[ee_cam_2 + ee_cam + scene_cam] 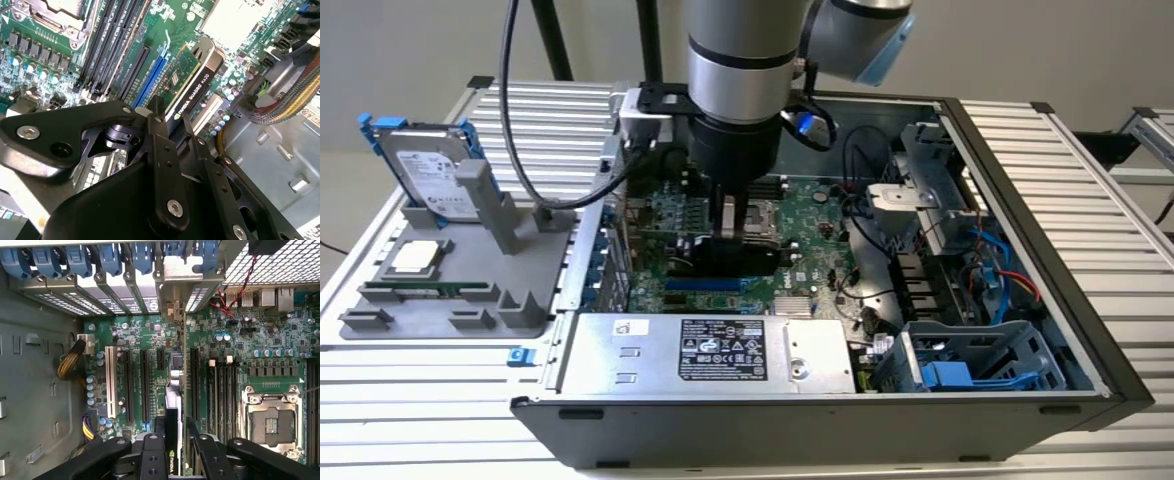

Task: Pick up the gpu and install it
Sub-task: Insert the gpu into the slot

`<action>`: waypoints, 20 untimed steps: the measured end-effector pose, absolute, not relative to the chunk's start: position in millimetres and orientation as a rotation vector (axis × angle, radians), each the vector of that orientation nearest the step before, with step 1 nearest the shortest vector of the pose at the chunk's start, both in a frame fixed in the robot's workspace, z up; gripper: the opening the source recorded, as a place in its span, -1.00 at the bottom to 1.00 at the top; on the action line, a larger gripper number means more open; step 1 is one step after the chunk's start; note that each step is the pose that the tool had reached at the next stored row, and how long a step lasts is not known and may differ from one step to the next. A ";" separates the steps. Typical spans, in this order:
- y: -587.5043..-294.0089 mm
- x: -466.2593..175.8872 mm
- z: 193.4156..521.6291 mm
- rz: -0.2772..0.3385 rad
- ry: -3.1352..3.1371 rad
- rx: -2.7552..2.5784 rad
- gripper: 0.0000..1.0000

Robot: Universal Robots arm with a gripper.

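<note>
The gpu point(192, 82) stands on edge above the green motherboard point(817, 215), inside the open computer case point(1014, 200). Its black shroud edge shows in the second wrist view, with the green board face toward a long blue slot point(150, 75). My gripper point(170, 117) is shut on the card's upper edge, one black finger on each face. In the first wrist view the gpu point(173, 400) runs edge-on from my gripper point(175, 437) toward the rear slot brackets point(172, 275). In the exterior view my gripper point(736, 228) reaches down over the board's middle. Whether the card sits in a slot I cannot tell.
A silver power supply point(707, 350) lies along the case's near side. A drive cage with a blue part point(961, 368) and cables point(881, 200) fill the exterior view's right. The CPU socket point(272, 422) is beside the memory slots. A hard drive point(434, 170) stands on a grey holder outside.
</note>
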State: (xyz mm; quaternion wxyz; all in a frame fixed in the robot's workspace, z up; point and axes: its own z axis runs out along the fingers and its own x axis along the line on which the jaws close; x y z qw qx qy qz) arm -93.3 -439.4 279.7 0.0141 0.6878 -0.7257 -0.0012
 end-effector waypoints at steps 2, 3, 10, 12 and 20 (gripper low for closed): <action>-439.4 -94.0 276.1 -0.004 -2.263 2.138 -1.00; -439.5 -94.6 274.2 -0.004 -2.265 2.136 -1.00; -439.7 -98.7 261.6 -0.004 -2.274 2.126 -1.00; -439.7 -100.3 259.2 -0.004 -2.275 2.125 -1.00; -439.6 -102.5 258.0 -0.005 -2.275 2.125 -1.00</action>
